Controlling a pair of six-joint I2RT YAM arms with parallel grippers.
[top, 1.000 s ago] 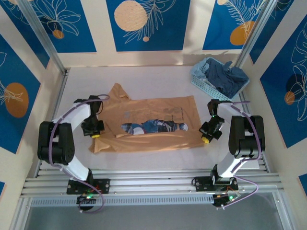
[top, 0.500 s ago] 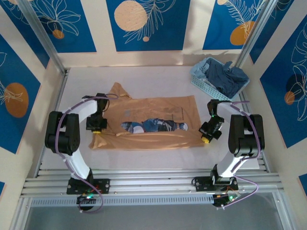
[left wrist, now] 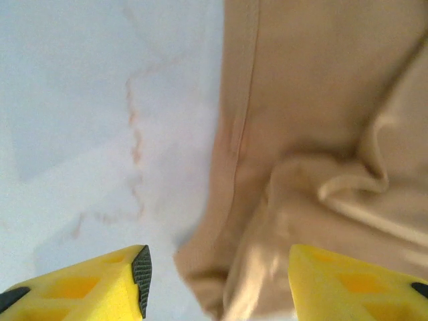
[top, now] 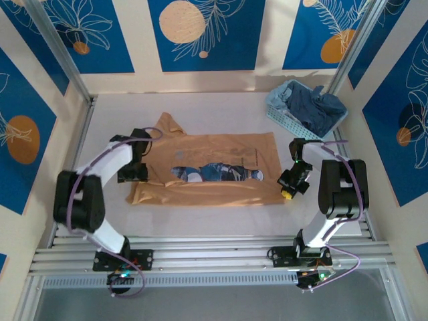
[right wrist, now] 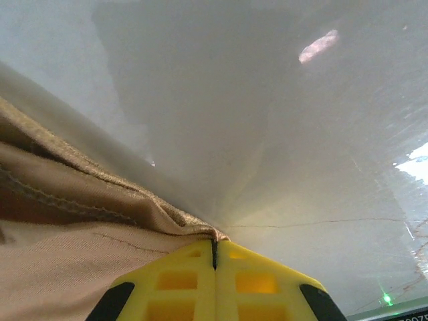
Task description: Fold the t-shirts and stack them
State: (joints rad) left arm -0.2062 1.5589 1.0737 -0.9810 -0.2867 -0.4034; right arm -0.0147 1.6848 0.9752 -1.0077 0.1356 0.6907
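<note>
The tan-orange t-shirt (top: pixel 214 190) lies spread across the middle of the table, its near part folded up over it. A strip of the blue-and-white print (top: pixel 215 173) shows in the gap. My left gripper (top: pixel 134 174) sits at the shirt's left edge. In the left wrist view the left gripper (left wrist: pixel 217 294) is open, with a bunched corner of the tan shirt (left wrist: pixel 314 134) lying between the yellow fingers (left wrist: pixel 100 284). My right gripper (top: pixel 289 190) is at the shirt's near right corner. In the right wrist view the right gripper (right wrist: pixel 215 249) is shut on the shirt's hem (right wrist: pixel 100 200). The dark blue t-shirt (top: pixel 315 110) lies crumpled in the basket.
The light-blue lattice basket (top: pixel 275 112) stands at the back right, close behind the right arm. Bare white table (top: pixel 200 110) runs behind the shirt and along its near side. Metal frame posts and patterned walls close in the sides.
The left arm has swung its elbow around and its gripper has shifted slightly away along the shirt's left edge. The folded near edge has crept away from the arms. The right arm has stayed still.
</note>
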